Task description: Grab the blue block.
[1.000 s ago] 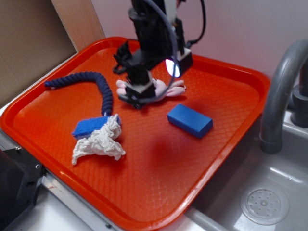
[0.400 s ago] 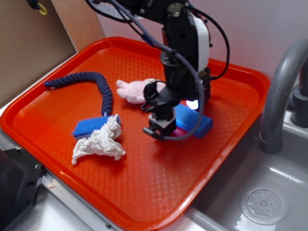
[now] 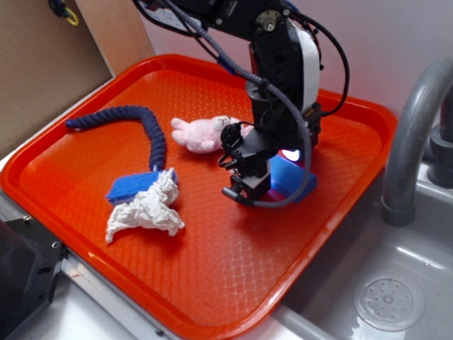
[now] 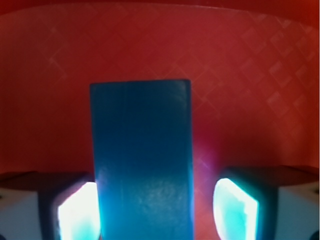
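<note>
Gripper [image 4: 157,210] sits spread astride the solid bright-blue rectangular block [image 4: 142,160], near the orange plastic tray's [image 3: 85,113] right edge; its long axis runs lengthwise between your pads [image 4: 235,207], left pad nearer.

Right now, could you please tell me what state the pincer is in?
Pincer: open, straddling the blue block; a gap shows on one side, so not gripping yet.
</note>
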